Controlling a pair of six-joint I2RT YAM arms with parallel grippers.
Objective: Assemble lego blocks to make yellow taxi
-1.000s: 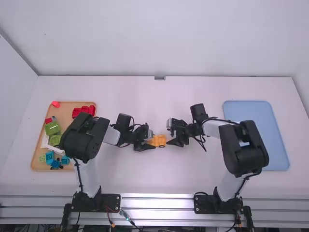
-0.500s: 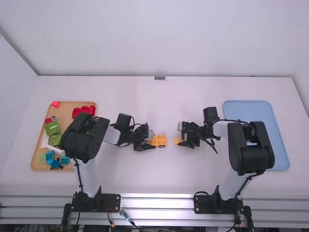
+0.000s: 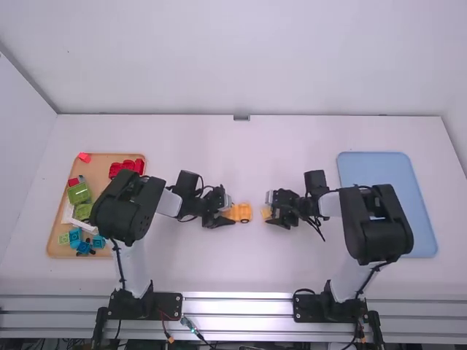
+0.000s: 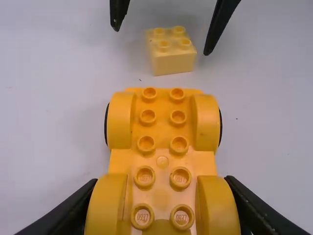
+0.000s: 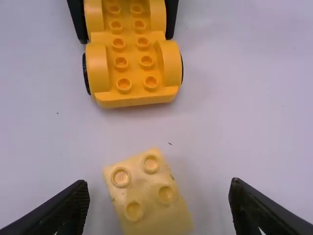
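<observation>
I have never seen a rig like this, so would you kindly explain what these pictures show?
It is a machine with two arms, a left arm and a right arm, at a white table. The high view looks down from above and behind them; each wrist view comes from a camera on that arm's wrist, its own two fingers at the bottom edge.

The left gripper holds a yellow wheeled base by its sides. The right gripper is open, its fingers either side of a pale yellow block without touching it.

Beyond that, a tan tray on the left holds red pieces, green pieces and blue pieces, and a blue tray lies on the right.
</observation>
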